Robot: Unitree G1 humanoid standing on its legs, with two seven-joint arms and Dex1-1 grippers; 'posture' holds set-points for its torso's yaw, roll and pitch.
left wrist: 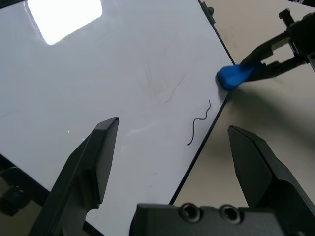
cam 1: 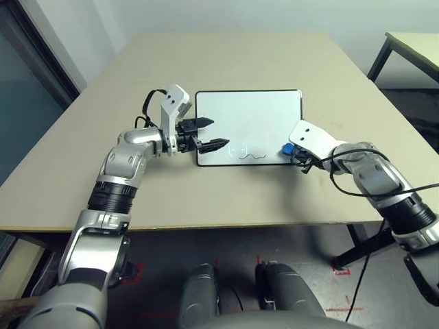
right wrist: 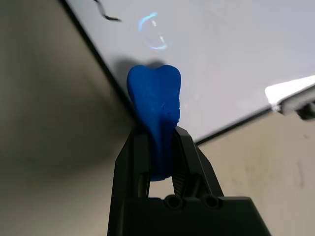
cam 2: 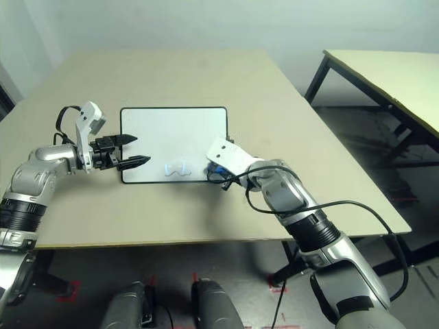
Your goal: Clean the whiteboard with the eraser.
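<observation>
Right wrist view: tool (right wrist: 160,162) pinching eraser (right wrist: 155,105)

Plain beige table (cam 1: 226,62) with just the whiteboard (cam 1: 248,123) lying flat on it, roughly dead center. There's a little dark squiggle (cam 1: 252,157) on the board down at its 6 o'clock edge.
</observation>
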